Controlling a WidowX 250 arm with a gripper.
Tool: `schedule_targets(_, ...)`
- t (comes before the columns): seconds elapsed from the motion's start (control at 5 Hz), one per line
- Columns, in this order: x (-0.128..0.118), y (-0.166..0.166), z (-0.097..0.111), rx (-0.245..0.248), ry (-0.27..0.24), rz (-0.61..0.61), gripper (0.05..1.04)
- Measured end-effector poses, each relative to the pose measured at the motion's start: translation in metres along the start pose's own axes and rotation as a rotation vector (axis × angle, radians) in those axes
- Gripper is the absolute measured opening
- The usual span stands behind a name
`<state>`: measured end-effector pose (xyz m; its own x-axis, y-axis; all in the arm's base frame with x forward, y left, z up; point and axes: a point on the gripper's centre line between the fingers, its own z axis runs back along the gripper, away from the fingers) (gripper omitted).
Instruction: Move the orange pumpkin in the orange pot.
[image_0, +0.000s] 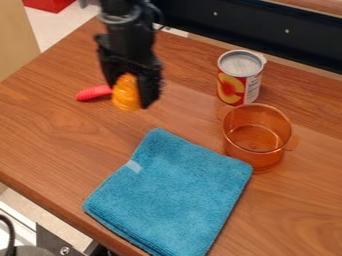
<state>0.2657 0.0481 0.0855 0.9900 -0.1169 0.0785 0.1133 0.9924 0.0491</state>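
The orange pumpkin (125, 94) hung in the jaws, which were closed around its sides, and it looked to me to be off the counter (60, 135), well to the left of the orange pot (254, 159). Much of it bulged out in front of the grip, and I couldn't tell how deeply it was held; a smooth, rounded thing like that might well have slipped or rolled in a shallow pinch if the black arm (127, 37) had swung sharply. What remained was to carry it across and let go over the pot's opening. My chief worry was height: the pot had a standing wall, and a load brought in too low could have struck the rim and been knocked loose, or tipped the pot. Behind the pot, very near, stood a tall can (239, 77), so a path drifting too far back might have toppled it. The blue cloth (174, 195) lay just beside the pot, on the near left, and I judged a pumpkin released too early could have landed there. The pinkish-red thing (92, 93), farther left of the pot than the pumpkin, seemed a hazard only if the arm dipped; I couldn't tell whether anything touched it.
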Motion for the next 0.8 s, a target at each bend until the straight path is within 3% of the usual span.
schedule_targets(0.4,0.02,-0.057,0.005,0.005,-0.012,0.069,0.865)
schedule_targets(0.8,0.056,-0.1,-0.013,-0.005,0.025,0.137,0.865)
